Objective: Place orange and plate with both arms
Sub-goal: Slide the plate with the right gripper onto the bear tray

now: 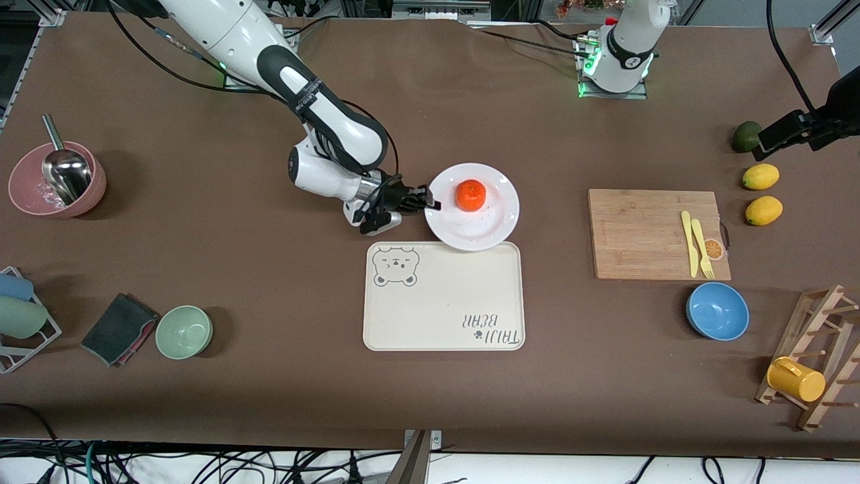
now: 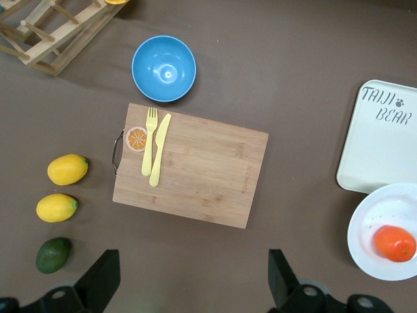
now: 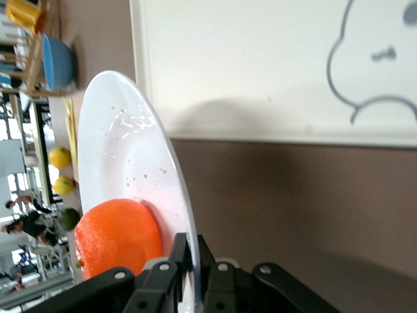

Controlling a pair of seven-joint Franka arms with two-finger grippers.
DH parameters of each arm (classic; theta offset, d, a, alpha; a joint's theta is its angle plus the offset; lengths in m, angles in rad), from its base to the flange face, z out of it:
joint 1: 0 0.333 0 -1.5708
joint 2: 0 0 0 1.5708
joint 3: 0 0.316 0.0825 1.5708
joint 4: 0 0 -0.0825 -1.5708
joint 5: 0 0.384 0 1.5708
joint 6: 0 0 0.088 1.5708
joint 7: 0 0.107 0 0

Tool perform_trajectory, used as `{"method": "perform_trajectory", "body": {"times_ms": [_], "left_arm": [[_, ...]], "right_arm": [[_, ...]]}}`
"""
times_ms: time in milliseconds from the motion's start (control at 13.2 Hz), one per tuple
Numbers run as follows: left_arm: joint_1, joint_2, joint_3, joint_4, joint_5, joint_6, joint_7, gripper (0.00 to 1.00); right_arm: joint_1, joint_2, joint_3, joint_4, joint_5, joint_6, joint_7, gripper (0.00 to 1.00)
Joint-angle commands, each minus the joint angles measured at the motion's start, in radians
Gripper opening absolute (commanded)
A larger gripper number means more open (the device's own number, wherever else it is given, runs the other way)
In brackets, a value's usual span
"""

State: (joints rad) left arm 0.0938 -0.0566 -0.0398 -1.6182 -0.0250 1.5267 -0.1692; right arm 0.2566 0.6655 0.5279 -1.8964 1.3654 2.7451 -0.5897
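Note:
The orange (image 1: 470,195) lies on the white plate (image 1: 494,222), which is next to the cream bear tray (image 1: 443,296), on the side farther from the front camera. The plate's nearer rim overlaps the tray's edge. My right gripper (image 1: 430,202) is shut on the plate's rim at the end toward the right arm. In the right wrist view the fingers (image 3: 195,261) pinch the rim of the plate (image 3: 124,150), with the orange (image 3: 117,238) close beside them. My left gripper (image 2: 193,274) is open and empty, high over bare table beside the cutting board (image 2: 195,166). Its view also shows the plate (image 2: 374,218) and orange (image 2: 394,242).
The cutting board (image 1: 655,232) carries a yellow fork and knife (image 1: 697,245). A blue bowl (image 1: 717,310), two lemons (image 1: 761,193), a dark green fruit (image 1: 746,136) and a wooden rack with a yellow cup (image 1: 796,380) are at the left arm's end. A green bowl (image 1: 184,331), a cloth (image 1: 119,328) and a pink bowl (image 1: 57,180) are at the right arm's end.

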Motion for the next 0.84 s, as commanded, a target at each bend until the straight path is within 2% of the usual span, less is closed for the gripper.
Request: {"method": "perform_trajectory", "body": {"times_ms": [0,152,456,759], "left_arm": [[-0.006,0.014,0.001,0.031,0.023,-0.014,0.013,1.00],[-0.008,0.014,0.000,0.031,0.020,-0.014,0.013,1.00],[-0.006,0.014,-0.009,0.031,0.022,-0.014,0.011,1.00],[-0.006,0.014,-0.023,0.031,0.026,-0.014,0.008,1.00]], "right_arm": [[-0.008,0.016,-0.028,0.095,0.006,0.010,0.074,0.00],[-0.007,0.041,-0.081,0.164,-0.002,0.007,0.073,0.00],[-0.008,0.146,-0.146,0.296,-0.061,0.007,0.074,0.00],[0.010,0.227,-0.157,0.365,-0.060,0.007,0.079,0.00]]}}
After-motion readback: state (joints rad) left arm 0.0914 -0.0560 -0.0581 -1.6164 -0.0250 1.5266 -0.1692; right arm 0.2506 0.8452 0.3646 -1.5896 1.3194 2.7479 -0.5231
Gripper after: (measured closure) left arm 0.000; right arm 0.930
